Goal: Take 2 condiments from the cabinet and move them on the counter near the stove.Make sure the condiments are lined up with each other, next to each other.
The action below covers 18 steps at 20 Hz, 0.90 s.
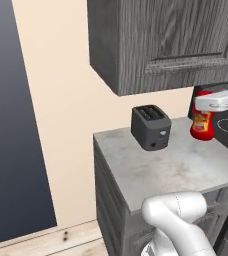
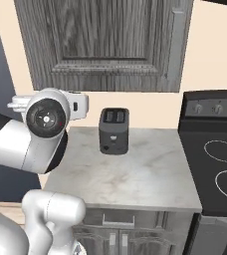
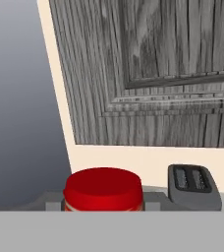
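Note:
A red squeeze bottle (image 1: 202,125) with a yellow-red label hangs upright in the air at the right of the left base view. My gripper (image 1: 206,106) is shut on it near its top. In the hand view its red cap (image 3: 103,188) sits at the bottom, between my fingertips. The dark grey wood-grain cabinet (image 2: 105,40) hangs above, with its door closed and its bar handle (image 2: 173,45) on the right. The marbled counter (image 2: 135,179) lies below it. The black stove (image 2: 215,164) adjoins the counter's right end. In the right base view my own arm hides the bottle.
A dark grey toaster (image 2: 114,130) stands at the back of the counter against the cream wall and also appears in the hand view (image 3: 194,187). Base cabinets (image 1: 111,200) sit under the counter. Beyond the counter's left end there is wood floor (image 1: 46,240).

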### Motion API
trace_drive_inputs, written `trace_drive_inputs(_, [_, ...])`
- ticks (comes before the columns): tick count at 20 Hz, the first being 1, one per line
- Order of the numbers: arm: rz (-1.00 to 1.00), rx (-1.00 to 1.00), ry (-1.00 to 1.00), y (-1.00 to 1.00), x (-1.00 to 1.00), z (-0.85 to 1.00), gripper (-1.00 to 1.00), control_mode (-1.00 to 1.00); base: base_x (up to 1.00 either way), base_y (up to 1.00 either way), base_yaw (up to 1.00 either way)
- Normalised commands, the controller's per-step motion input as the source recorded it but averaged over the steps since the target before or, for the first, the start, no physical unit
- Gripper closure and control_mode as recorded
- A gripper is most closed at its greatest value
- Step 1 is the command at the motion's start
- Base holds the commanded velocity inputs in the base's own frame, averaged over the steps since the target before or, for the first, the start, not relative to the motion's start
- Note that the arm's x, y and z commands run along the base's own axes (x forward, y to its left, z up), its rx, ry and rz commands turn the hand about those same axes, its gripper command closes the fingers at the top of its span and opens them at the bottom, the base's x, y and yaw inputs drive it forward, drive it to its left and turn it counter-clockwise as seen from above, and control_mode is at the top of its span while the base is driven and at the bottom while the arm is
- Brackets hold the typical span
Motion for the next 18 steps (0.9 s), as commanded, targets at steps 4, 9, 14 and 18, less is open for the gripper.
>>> trace_drive_inputs(4, [0.00,0.00,0.00,0.00,0.00,0.00,1.00,1.00,0.00,-1.00,0.01])
trace_drive_inputs(9, [0.00,0.00,0.00,0.00,0.00,0.00,1.00,1.00,0.00,-1.00,0.01])
trace_drive_inputs(14, [0.00,0.00,0.00,0.00,0.00,0.00,1.00,1.00,-0.34,-1.00,0.00])
trace_drive_inputs(18, [0.00,0.00,0.00,0.00,0.00,0.00,1.00,1.00,-0.46,-1.00,0.00])
